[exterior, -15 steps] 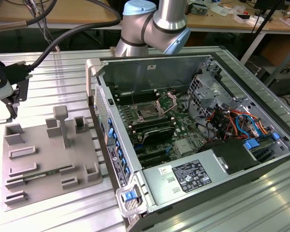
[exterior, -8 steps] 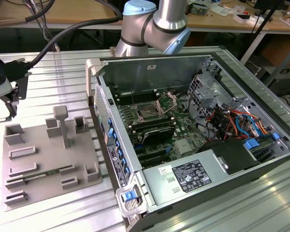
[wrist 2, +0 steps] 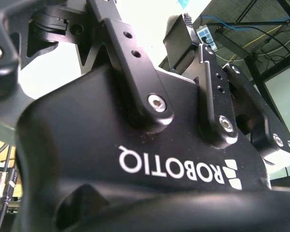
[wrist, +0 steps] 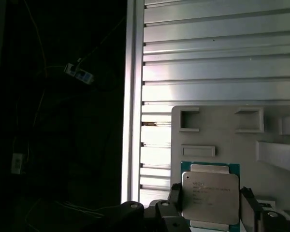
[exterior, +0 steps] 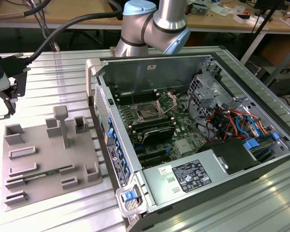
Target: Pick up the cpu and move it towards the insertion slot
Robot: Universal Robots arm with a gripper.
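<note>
The cpu (wrist: 210, 194), a silvery square chip on a green rim, sits between my gripper's (wrist: 210, 199) two dark fingers (wrist: 176, 194), which press on its opposite edges. In the exterior view my gripper (exterior: 10, 94) hangs at the far left, above the back corner of the grey tray (exterior: 48, 159). The insertion slot (exterior: 147, 114) is a dark square socket on the green board inside the open computer case. Its shiny metal bracket (exterior: 166, 100) stands flipped up beside it. The slot lies well off to the exterior view's right of my gripper.
The grey tray (wrist: 217, 130) with raised blocks and recesses lies under the chip. The case's tall side wall (exterior: 94, 87) stands between tray and board. Cables, a drive cage (exterior: 208, 92) and a power supply (exterior: 191, 176) crowd the case. The table edge (wrist: 133, 96) drops off close by.
</note>
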